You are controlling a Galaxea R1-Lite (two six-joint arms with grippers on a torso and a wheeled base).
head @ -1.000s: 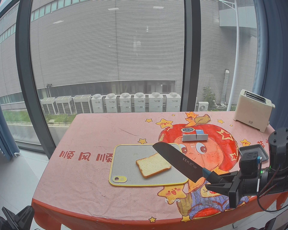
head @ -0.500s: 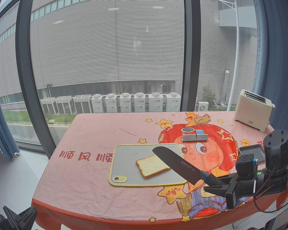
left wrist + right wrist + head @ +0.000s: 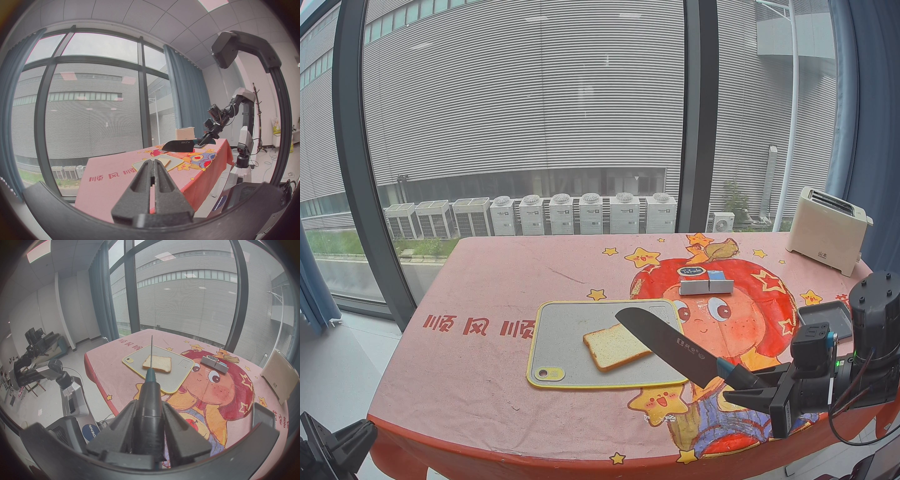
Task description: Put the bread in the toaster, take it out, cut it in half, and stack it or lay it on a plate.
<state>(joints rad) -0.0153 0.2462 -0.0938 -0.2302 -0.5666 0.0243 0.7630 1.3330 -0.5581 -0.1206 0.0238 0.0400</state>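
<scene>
A slice of bread (image 3: pixel 617 345) lies flat on the grey, yellow-edged cutting board (image 3: pixel 562 337) at the middle of the table. My right gripper (image 3: pixel 751 389) is shut on the handle of a black knife (image 3: pixel 669 344). The blade slants up and to the left, with its tip over the bread's right end. In the right wrist view the knife (image 3: pixel 151 358) shows edge-on, pointing at the bread (image 3: pixel 157 363). The white toaster (image 3: pixel 828 229) stands at the far right corner. My left gripper (image 3: pixel 153 179) is shut and empty, raised beside the table's near left corner.
A small dark tray (image 3: pixel 828 312) sits at the right edge, partly behind my right arm. A grey and blue knife holder (image 3: pixel 706 285) lies behind the board. The tablecloth (image 3: pixel 487 375) is bare left of and in front of the board.
The right arm has shifted a little left and down, bringing the knife blade lower over the bread's right end. The bread and board have not moved.
</scene>
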